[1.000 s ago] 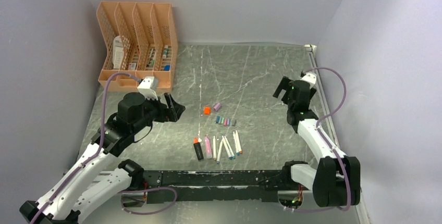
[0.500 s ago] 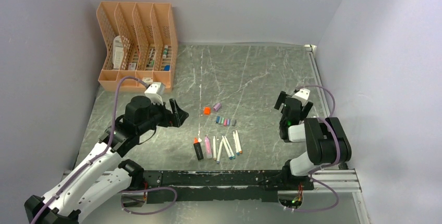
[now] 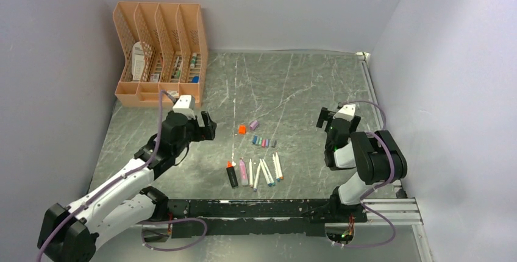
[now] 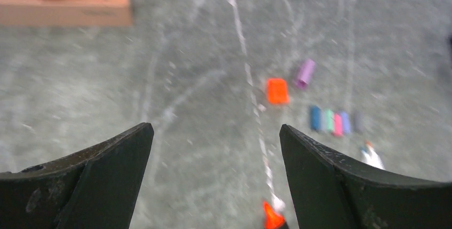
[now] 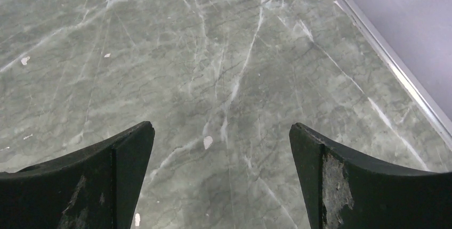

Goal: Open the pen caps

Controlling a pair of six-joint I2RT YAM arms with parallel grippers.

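Note:
The pen caps lie loose mid-table: an orange cap (image 3: 242, 129), a pale purple cap (image 3: 253, 123) and a short row of blue, teal, pink and grey caps (image 3: 264, 142). The left wrist view shows the orange cap (image 4: 277, 90), the purple cap (image 4: 304, 73) and the row (image 4: 336, 121) ahead and to the right. Uncapped pens and highlighters (image 3: 259, 172) lie side by side nearer the bases. My left gripper (image 3: 208, 128) (image 4: 213, 128) hangs open left of the caps, holding nothing. My right gripper (image 3: 326, 119) (image 5: 221, 126) is open over bare table to their right.
An orange file rack (image 3: 160, 55) with small items stands at the back left, its edge showing in the left wrist view (image 4: 64, 0). A metal rail (image 3: 373, 97) runs along the table's right edge under the wall. An orange highlighter tip (image 4: 273, 217) sits near my left fingers.
The right arm has lowered its gripper. The left arm has lowered its gripper and turned its wrist. Both grippers stayed open.

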